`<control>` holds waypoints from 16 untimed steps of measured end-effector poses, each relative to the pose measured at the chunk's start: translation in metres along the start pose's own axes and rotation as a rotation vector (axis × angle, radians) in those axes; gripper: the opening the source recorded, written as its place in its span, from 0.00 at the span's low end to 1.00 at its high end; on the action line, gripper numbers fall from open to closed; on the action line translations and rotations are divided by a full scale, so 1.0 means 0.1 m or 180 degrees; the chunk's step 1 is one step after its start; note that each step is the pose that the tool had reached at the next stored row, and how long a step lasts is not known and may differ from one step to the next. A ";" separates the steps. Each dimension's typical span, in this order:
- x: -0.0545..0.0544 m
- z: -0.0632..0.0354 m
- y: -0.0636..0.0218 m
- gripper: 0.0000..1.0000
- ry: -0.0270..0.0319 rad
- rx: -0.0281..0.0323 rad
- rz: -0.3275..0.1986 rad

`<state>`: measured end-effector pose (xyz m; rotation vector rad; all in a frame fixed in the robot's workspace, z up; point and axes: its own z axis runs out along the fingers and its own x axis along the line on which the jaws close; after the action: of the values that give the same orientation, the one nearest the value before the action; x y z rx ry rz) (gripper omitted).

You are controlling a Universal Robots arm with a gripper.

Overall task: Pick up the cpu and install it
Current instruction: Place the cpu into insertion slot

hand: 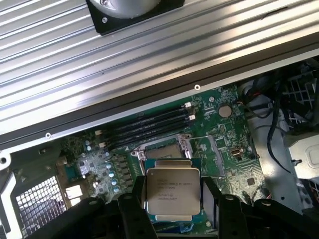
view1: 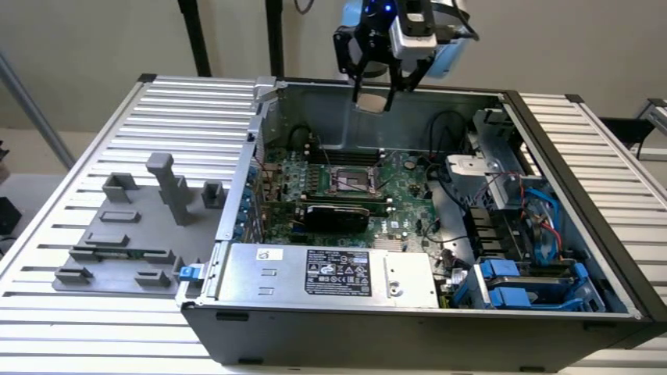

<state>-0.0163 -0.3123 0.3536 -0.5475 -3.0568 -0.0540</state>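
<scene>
Silvery cpu [hand: 172, 191] is hanging flat, pinched by opposite edges between the gripper [view1: 373, 100] jaws, high above the open computer case [view1: 344, 328], with the motherboard socket [view1: 352, 181] lying well below.

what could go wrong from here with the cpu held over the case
1. The gripper pinches the cpu by its edges alone, high above the board; a slip would likely drop it among the parts there.
2. The socket is a small target; a tilted or off-centre landing could harm it.
3. The case wall and black cables are near; the fingers might catch them.
</scene>
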 end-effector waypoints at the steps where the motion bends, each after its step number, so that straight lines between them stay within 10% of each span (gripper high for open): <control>1: 0.00 0.001 0.000 0.55 -0.0002 -0.0002 0.0061; 16: 0.00 0.031 -0.001 0.55 -0.0026 -0.0038 0.0927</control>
<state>-0.0163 -0.3123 0.3505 -0.9874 -2.9499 -0.0616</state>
